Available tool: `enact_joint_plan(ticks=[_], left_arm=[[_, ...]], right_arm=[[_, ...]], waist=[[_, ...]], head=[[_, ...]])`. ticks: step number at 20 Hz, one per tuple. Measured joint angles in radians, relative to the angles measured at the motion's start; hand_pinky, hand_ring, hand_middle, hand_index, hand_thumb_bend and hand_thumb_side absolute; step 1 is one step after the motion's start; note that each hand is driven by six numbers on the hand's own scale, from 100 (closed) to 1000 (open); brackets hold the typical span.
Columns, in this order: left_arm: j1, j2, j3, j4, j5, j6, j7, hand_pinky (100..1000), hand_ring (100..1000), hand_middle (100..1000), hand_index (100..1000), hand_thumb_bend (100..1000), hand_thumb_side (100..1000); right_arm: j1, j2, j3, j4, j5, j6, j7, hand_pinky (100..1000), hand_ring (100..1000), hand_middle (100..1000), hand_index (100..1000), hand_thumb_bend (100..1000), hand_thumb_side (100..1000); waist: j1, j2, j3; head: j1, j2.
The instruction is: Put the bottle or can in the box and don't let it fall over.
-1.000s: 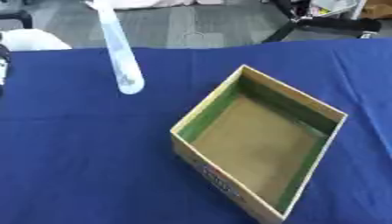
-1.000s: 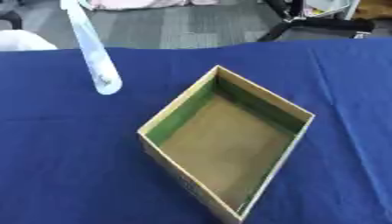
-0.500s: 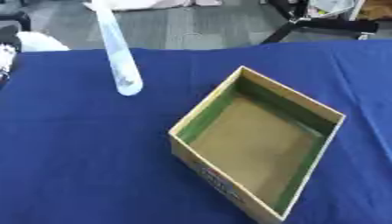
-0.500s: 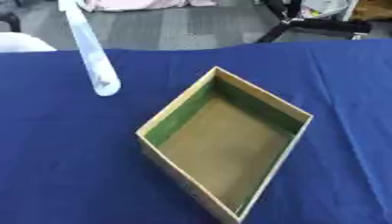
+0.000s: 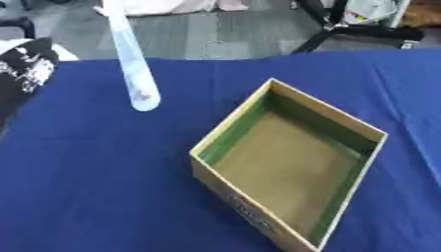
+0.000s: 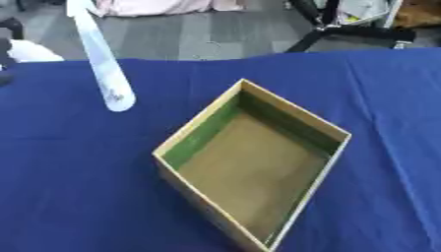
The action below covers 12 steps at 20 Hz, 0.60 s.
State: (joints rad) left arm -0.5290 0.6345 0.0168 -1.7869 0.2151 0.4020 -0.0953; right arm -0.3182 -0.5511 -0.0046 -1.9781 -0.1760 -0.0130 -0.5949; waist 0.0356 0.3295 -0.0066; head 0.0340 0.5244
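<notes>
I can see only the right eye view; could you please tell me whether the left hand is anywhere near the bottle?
Observer: In the left eye view a black shape, probably the left hand, sits at the left edge, apart from the bottle.
Operator: Thank you. Does the box's near outer wall show anything?
Observer: Yes, the box has dark print on that wall, too blurred to read.
</notes>
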Motion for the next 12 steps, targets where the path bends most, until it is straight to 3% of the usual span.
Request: enact_joint_plan(ticks=[7, 10, 12], left_arm=[[-0.054, 0.003, -0.019, 0.058, -0.004, 0.007, -0.035, 1000, 1000, 1000, 999, 100, 344], [-0.073, 0.003, -0.027, 0.078, -0.014, 0.013, -0.037, 1000, 1000, 1000, 996, 100, 310], [-0.089, 0.003, -0.033, 0.092, -0.02, 0.016, -0.037, 1000, 1000, 1000, 995, 100, 344]], right_arm=[[0.002, 0.0, 0.006, 0.0, 0.0, 0.003, 0.004, 1000, 967, 1000, 1000, 100, 470], [0.002, 0.0, 0.006, 0.0, 0.0, 0.003, 0.007, 1000, 967, 1000, 1000, 100, 470], [0.002, 0.0, 0.006, 0.0, 0.0, 0.002, 0.008, 1000, 967, 1000, 1000, 100, 470]], waist=[[0.0, 0.0, -0.003], [0.0, 0.0, -0.005], [0.001, 0.0, -0.006]], head=[[0.0, -0.001], [-0.001, -0.005], [-0.002, -0.007]])
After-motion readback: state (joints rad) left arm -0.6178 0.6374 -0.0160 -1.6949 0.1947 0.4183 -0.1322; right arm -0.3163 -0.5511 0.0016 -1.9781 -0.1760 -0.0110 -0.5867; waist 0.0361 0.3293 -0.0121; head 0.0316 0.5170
